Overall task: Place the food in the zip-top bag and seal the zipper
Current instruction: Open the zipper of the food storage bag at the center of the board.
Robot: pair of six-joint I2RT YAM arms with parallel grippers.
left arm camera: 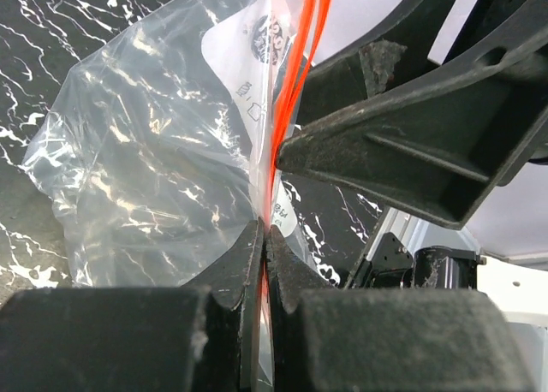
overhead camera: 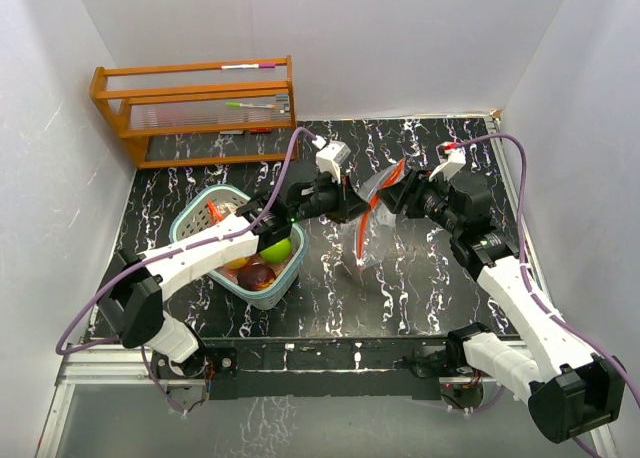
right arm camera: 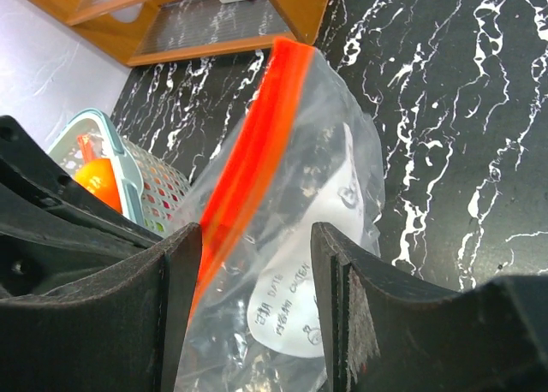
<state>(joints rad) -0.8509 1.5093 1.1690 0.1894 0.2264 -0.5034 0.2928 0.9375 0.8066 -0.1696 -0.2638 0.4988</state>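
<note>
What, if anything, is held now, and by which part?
The left gripper pinches the zip-top bag at its orange zipper strip. The right gripper is open around it.

Lab test booth: white walls (overhead camera: 400, 38) enclose a marbled table (overhead camera: 400, 298).

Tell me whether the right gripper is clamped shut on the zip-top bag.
No, the right gripper holds its fingers apart in its wrist view, with the zip-top bag between them.
</note>
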